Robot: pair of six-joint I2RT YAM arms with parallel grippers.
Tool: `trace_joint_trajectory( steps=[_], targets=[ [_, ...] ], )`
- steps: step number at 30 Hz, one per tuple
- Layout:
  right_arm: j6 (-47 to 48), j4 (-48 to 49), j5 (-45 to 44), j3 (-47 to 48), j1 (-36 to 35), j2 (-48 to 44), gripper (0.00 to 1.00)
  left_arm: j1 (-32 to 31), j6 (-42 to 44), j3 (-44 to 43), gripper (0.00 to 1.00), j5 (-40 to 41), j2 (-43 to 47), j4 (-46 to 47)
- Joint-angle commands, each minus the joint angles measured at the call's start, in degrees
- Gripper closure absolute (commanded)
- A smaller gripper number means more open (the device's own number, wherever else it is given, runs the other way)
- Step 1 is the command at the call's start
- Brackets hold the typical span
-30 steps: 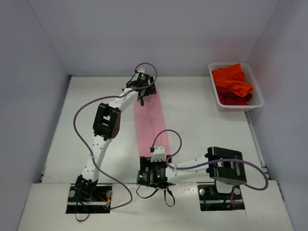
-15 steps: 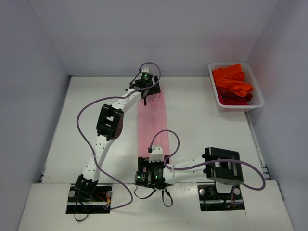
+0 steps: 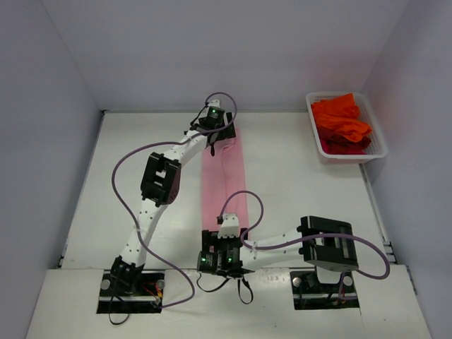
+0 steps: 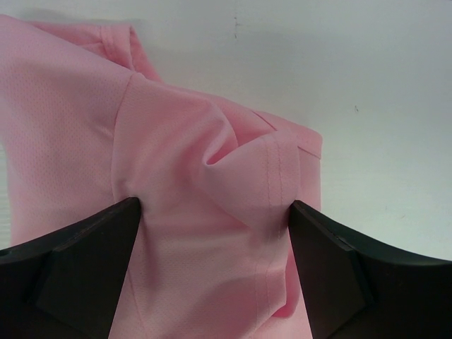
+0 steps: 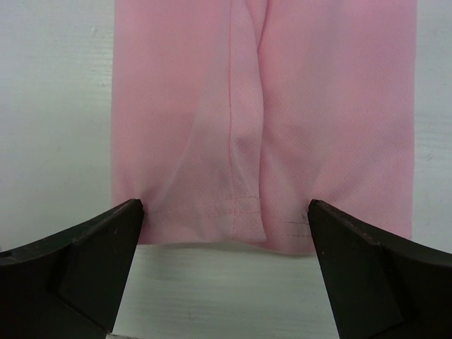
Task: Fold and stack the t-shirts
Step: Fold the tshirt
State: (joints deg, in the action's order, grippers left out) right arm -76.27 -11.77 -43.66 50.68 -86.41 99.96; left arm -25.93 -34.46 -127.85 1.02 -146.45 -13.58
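The light pink t-shirt (image 3: 224, 183) lies folded into a long narrow strip running from the far middle of the table toward me. My left gripper (image 3: 217, 138) is at its far end, open, its jaws straddling bunched pink cloth (image 4: 212, 162) at a sleeve hem. My right gripper (image 3: 227, 239) is at the near end, open, its fingers (image 5: 92, 261) on either side of the bottom hem (image 5: 233, 212), which lies flat just ahead of them. The orange-red t-shirts (image 3: 340, 123) are heaped in the basket at the far right.
The white mesh basket (image 3: 382, 145) stands against the right wall at the back. White walls close in the table on the left, back and right. Both arms' purple cables loop over the table's middle.
My left gripper moved a little right, and the strip's far end moved with it, so the strip now runs straighter. My right gripper shifted slightly left. Almost nothing moved in the last half second.
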Motion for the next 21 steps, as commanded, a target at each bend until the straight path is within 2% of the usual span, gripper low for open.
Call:
trace_joint_trajectory(
  steps=[1, 15, 17, 21],
  targets=[
    [-3.27, 2.54, 5.34, -1.1, -1.04, -1.43, 0.0, 0.62, 2.11, 1.37, 0.18, 0.39, 8.8, 1.9],
    [-0.72, 1.05, 1.65, -1.28, -0.78, -7.06, 0.0, 1.68, 7.65, 4.62, 0.19, 3.99, 25.07, -1.53],
    [-0.55, -0.53, 0.43, -1.63, -0.6, -8.29, 0.0, 1.68, 7.65, 7.08, 0.19, 5.21, 29.02, -2.58],
    [1.38, -2.38, -0.46, -3.74, 1.85, -15.21, 0.0, 1.41, 7.48, 19.26, 0.19, 8.64, 38.93, -3.73]
  ],
)
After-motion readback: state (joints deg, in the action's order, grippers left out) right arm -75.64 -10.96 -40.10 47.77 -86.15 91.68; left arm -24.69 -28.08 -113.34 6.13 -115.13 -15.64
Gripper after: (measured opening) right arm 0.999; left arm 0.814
